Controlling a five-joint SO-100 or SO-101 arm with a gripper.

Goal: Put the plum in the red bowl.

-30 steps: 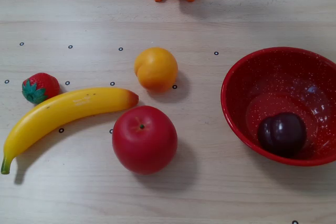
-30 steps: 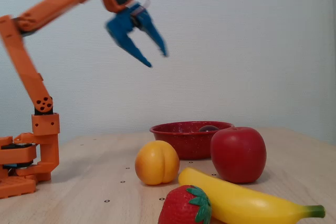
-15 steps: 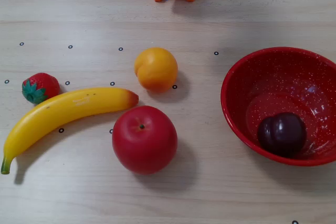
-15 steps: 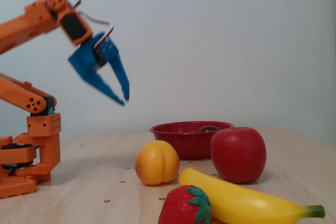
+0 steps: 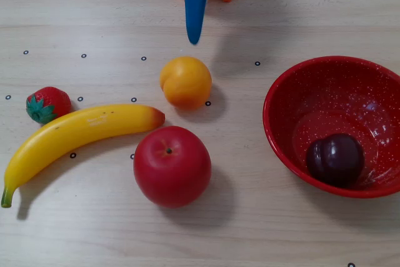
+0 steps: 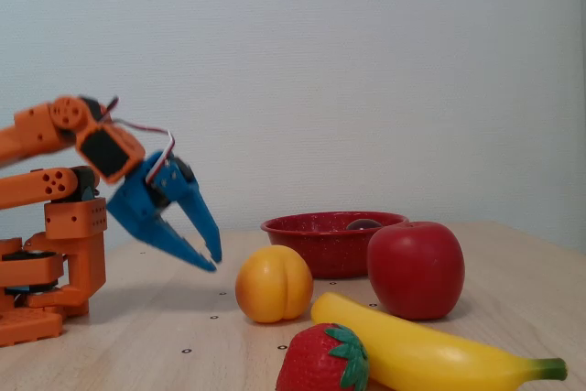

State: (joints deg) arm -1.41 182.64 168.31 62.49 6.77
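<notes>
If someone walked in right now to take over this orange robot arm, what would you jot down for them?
Gripper: empty, jaws slightly parted, raised above the table near the arm's base, just beside the orange fruit.
Plum: already inside the red bowl, lying near the rim closest to the camera in the fixed view from above.
Other fruit: orange fruit, apple, banana and strawberry sit on the table outside the bowl.
Done: the plum is in the bowl.
Left: nothing apparent, beyond perhaps parking the arm.
</notes>
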